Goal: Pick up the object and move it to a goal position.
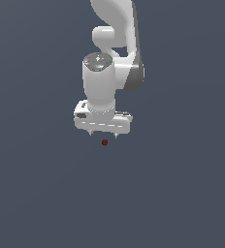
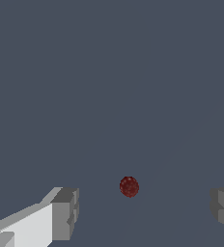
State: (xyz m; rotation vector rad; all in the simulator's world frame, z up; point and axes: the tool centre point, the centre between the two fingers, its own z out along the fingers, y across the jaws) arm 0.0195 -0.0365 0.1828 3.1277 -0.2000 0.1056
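Object (image 2: pixel 129 186) between wide-open jaws, seemingly untouched, on bare grey ground (image 1: pixel 182 193).

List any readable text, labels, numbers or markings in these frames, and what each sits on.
None readable in either view.
The gripper and the arm are plain white with no lettering.
The coloured specks on the grey wrist cap are too small to tell if they are marks.
The dark red object is speckled, with no characters.
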